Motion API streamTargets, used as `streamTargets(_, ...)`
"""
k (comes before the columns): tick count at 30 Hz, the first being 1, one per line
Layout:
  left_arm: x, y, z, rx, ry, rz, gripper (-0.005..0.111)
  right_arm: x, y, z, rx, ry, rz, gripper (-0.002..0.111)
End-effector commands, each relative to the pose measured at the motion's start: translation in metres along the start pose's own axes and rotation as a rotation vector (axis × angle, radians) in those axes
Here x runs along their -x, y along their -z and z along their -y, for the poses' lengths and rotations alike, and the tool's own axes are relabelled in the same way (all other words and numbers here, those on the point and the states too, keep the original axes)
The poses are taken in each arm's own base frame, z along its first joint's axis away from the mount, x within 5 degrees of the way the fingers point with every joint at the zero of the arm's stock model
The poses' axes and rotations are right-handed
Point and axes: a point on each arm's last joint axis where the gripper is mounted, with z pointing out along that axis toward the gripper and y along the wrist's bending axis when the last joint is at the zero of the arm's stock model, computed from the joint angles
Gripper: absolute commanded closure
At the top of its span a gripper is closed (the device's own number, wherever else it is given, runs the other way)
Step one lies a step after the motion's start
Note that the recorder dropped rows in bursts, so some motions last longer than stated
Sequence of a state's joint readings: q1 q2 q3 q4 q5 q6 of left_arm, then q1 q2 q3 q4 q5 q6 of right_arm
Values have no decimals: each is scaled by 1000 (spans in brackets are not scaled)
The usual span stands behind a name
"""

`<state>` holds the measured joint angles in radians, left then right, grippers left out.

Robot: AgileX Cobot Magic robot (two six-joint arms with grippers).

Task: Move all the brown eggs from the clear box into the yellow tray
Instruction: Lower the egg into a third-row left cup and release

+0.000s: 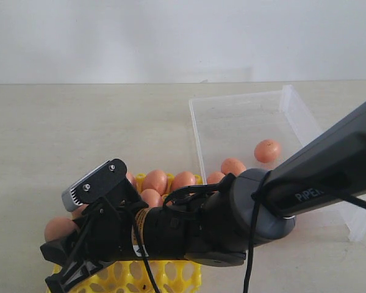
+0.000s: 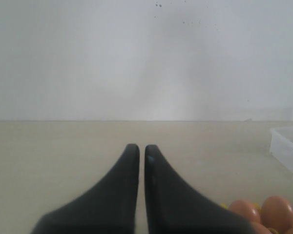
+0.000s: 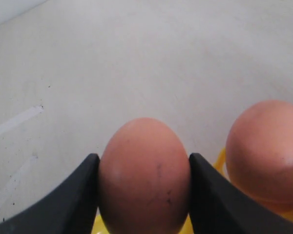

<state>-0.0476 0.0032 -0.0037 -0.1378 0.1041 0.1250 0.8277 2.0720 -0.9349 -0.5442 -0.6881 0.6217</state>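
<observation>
A beige table runs back to a white wall. The left gripper hovers above the table, fingers pressed together. The right arm reaches leftward, low over the yellow tray at near left. The right gripper pinches one brown egg. More eggs fill the tray's far cups. To the right, the clear box holds three others.
</observation>
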Motion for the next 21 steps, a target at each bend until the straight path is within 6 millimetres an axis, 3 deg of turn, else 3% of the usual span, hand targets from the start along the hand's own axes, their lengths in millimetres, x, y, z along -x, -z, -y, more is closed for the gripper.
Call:
streamTargets(1, 0, 0, 0, 4, -3, 7, 103, -1, 1, -1, 11, 24, -6, 108)
streamTargets(9, 0, 0, 0, 4, -3, 7, 103, -2, 1, -4, 34, 77, -16, 108)
streamTargets(16, 0, 0, 0, 4, -3, 7, 103, 20, 10, -13, 57, 279, 68, 108)
streamTargets(21, -1, 0, 0, 3, -3, 5, 103, 16, 10, -8, 10, 298, 15, 108)
